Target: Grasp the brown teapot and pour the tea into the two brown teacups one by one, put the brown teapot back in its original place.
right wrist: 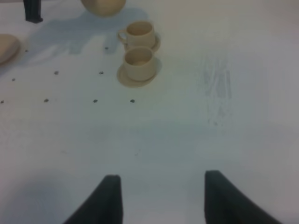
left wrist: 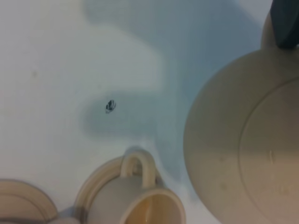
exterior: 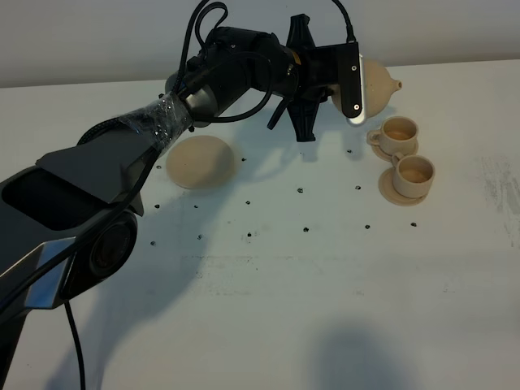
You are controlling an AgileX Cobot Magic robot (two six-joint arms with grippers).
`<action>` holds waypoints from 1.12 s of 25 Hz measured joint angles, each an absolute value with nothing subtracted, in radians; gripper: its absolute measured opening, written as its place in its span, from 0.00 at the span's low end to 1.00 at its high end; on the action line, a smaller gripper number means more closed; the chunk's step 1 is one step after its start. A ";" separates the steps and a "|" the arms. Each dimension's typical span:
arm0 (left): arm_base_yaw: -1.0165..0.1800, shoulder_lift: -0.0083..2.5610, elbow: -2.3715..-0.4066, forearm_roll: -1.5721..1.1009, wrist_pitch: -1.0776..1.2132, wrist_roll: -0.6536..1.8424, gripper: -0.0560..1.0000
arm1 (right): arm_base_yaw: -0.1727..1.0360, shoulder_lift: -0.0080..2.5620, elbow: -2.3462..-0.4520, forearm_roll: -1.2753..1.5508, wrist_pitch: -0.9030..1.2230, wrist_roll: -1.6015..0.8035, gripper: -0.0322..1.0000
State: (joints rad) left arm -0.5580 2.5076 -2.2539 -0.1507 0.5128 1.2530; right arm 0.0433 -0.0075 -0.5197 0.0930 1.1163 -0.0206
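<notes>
Where cylindrical teacups (exterior: pixel 400 130) sit, round matte teapot (exterior: pixel 378 85) hangs

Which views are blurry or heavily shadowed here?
Exterior high: sharp, but the left arm throws broad dark shadows on the table. Left wrist: out of focus, brown teapot and teacup smeared, with a bluish shadow beside them. Right wrist: mildly soft throughout, right gripper a dark silhouette.

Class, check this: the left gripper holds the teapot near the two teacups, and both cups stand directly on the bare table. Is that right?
No. The exterior high view shows each of the two teacups on its own small saucer. The left gripper does hold the teapot near them.
</notes>
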 joint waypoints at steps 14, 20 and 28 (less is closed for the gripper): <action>-0.558 2.508 -2.254 -0.100 0.510 1.333 0.14 | 0.043 -0.007 -0.520 0.093 1.116 -0.021 0.42; -0.558 2.514 -2.254 -0.073 0.506 1.374 0.14 | 0.043 -0.007 -0.520 0.093 1.116 -0.020 0.42; -0.561 2.531 -2.254 -0.034 0.463 1.398 0.14 | 0.043 -0.007 -0.520 0.093 1.116 -0.020 0.42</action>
State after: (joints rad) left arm -0.5614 2.5308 -2.2539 -0.0343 0.4629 1.3978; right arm 0.0433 -0.0075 -0.5197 0.0930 1.1163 -0.0204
